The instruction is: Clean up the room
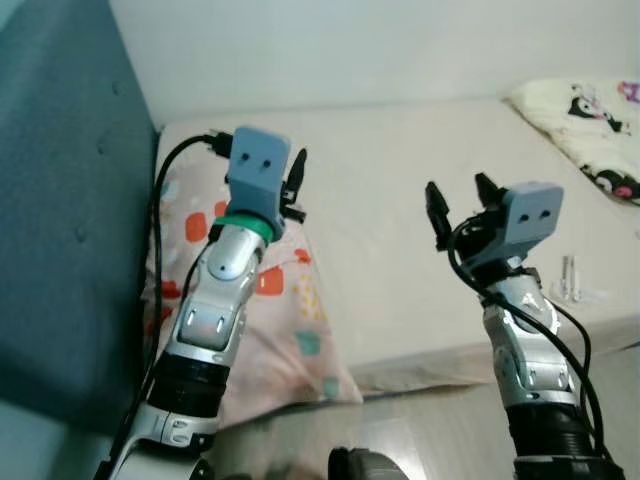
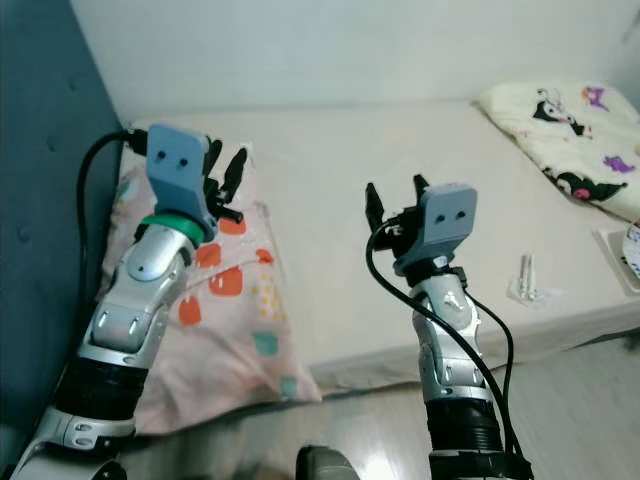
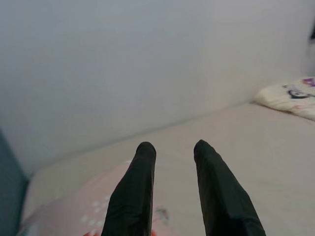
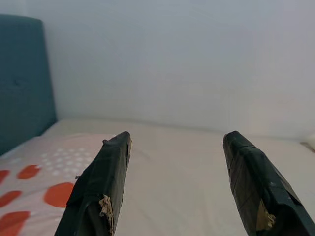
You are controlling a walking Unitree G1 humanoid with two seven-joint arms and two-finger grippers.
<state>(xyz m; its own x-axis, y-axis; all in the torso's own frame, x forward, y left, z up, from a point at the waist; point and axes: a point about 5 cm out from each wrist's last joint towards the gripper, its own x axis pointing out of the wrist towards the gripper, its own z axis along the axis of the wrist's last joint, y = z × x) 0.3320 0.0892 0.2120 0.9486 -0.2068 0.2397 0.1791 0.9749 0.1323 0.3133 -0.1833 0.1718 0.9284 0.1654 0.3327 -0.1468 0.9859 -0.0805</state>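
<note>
A bed (image 1: 400, 250) with a plain cream sheet takes up most of the scene, set against a white wall (image 1: 350, 45) along its far edge. At the robot's left stands a padded teal headboard (image 1: 60, 200). A strip of pale wood floor (image 1: 420, 425) shows below the bed's near edge.

A pillow (image 1: 285, 330) lies at the headboard end of the bed, running from the far corner to the near edge, where its corner hangs slightly over. It is pale pink, printed with red-orange, yellow and teal patches and small white dots. At the opposite end, by the far corner, lies a cream blanket (image 2: 560, 130) with black and purple cartoon figures, rumpled. Near the bed's near edge on that side rests a small clear packet (image 2: 528, 280) holding thin pale sticks; what it is cannot be told. Just beyond it, at the picture's edge, part of a white flat thing (image 2: 625, 262) shows.

The left gripper (image 2: 224, 172) is raised above the pillow near the headboard, its fingers (image 3: 135, 196) a narrow gap apart and holding nothing. The right gripper (image 2: 392, 205) hangs over the bare middle of the bed, its fingers (image 4: 101, 187) spread wide, also empty; worn tape shows at their inner edges. Both grippers are clear of the sheet and the pillow, pointing towards the wall.
</note>
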